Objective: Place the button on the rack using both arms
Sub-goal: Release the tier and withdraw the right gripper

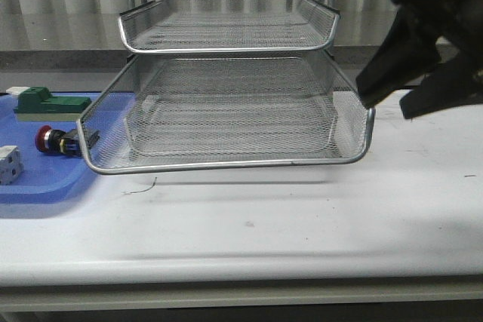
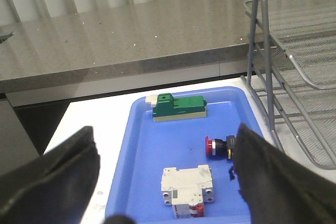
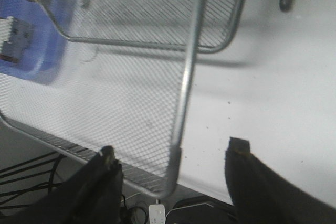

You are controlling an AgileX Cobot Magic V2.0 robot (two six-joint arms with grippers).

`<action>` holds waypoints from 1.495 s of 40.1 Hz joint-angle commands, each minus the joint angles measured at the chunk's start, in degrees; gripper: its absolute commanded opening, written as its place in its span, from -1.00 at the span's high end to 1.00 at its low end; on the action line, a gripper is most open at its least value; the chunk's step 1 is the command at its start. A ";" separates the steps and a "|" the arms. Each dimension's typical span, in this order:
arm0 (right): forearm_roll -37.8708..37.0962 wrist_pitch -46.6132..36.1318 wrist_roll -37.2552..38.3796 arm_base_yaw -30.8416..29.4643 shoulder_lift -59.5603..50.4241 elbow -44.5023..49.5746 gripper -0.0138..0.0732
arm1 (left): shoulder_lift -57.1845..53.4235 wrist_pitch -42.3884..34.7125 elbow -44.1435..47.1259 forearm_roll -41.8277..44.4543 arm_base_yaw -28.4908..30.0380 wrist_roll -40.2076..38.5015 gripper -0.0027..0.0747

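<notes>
The button (image 1: 54, 139) lies on its side on the blue tray (image 1: 30, 186), at the left of the white counter (image 1: 264, 224). Its red head points left and its black body lies near, but clear of, the lower left rim of the rack (image 1: 226, 111). In the left wrist view the button (image 2: 220, 147) rests near the tray's (image 2: 142, 150) edge closest to the rack (image 2: 294, 51).

The rack stands at the middle of the counter. Two mesh tiers show in the front view, the upper one set back from the lower; both are empty.

Also on the tray: a green block (image 1: 47, 103) behind the button, and a white cube (image 1: 9, 164) in front of it. In the left wrist view the white item (image 2: 186, 190) is a small breaker-type device with a red part on its near side, and the green block (image 2: 179, 107) lies beyond it.

Left claw (image 2: 168, 182): wide open, holding nothing. It hangs above the tray, with the button well below the fingers.

Right claw (image 1: 396, 99): open, holding nothing. It sits at the right side of the rack, raised above the counter. In the right wrist view, the right claw (image 3: 173, 177) straddles a chrome rim of the rack (image 3: 131, 103); contact cannot be determined.
</notes>
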 commanded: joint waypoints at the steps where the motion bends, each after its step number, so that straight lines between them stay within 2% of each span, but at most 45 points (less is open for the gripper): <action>1: 0.79 1.60 -0.39 -0.29 -5.98 -2.88 -0.24 | 0.69 -4.52 -1.91 0.03 0.11 -0.22 -0.36; 4: -0.82 2.99 -0.39 -0.29 -8.53 -4.55 0.02 | 0.69 -4.52 -1.91 0.03 0.11 -0.22 -0.36; 11: -5.99 4.27 -0.39 -0.29 -13.72 -6.19 0.86 | 0.69 -4.52 -1.91 0.03 0.11 -0.22 -0.36; 18: -15.99 3.58 2.53 -0.29 -19.34 -6.05 0.82 | 0.69 -4.52 -1.91 0.03 0.11 -0.22 -0.36; 28: -43.17 -5.15 22.84 -0.29 -31.81 1.29 0.82 | 0.69 -4.52 -1.91 0.03 0.11 -0.22 -0.36; 32: -49.46 -8.78 28.16 -0.29 -37.27 5.71 0.82 | 0.69 -4.52 -1.91 0.03 0.11 -0.22 -0.36; 39: -50.05 -15.78 28.39 -0.29 -47.66 14.76 0.82 | 0.69 -4.52 -1.91 0.03 0.11 -0.22 -0.36; 47: -50.05 -16.74 28.39 -0.29 -59.44 23.04 0.82 | 0.69 -4.52 -1.91 0.03 0.11 -0.22 -0.36; 52: -50.05 -16.67 28.39 -0.29 -63.61 25.12 0.82 | 0.69 -4.62 -1.91 0.03 0.11 -0.22 -0.36; 60: -49.99 -16.53 28.39 -0.29 -64.42 25.13 0.82 | 0.78 -5.18 -1.91 -2.11 0.11 -0.22 -0.36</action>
